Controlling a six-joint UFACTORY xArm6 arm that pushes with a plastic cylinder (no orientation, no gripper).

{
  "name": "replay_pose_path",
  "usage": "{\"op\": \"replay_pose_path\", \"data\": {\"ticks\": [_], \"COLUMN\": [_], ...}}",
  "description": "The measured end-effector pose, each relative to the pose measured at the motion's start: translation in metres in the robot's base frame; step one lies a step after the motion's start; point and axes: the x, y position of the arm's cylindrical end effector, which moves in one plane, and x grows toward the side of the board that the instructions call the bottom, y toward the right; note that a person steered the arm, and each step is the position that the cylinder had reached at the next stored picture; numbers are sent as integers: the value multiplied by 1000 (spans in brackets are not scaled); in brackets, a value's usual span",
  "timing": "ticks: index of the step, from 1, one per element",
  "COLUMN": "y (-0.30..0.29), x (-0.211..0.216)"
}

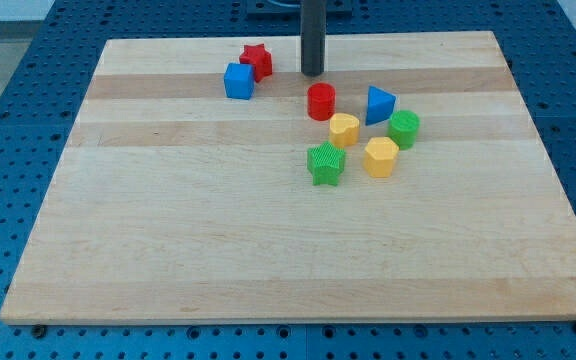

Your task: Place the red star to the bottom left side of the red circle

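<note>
A: Camera view: where's the red star [257, 59]?
B: Bench [168, 230] top, touching blue cube [238, 81], up-left of red circle [321, 101].
A: End effector?
B: Plain rod, no jaws. My tip [313, 74] sits between star and circle, touching neither, likely staging a push.

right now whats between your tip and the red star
Nothing: in the camera view bare board separates my tip from the red star.

Star [257, 59] sits near desk [168, 250] top, touching cube [238, 81] just below-left of it. My tip [313, 73] is betw. star & circle [321, 101]. Other blocks bunch to circle's right & below.
</note>
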Motion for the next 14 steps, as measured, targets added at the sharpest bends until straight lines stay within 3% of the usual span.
{"op": "replay_pose_path", "data": {"ticks": [2,5,14], "y": [-29,-77,-92], "x": [-41,-40,55]}}
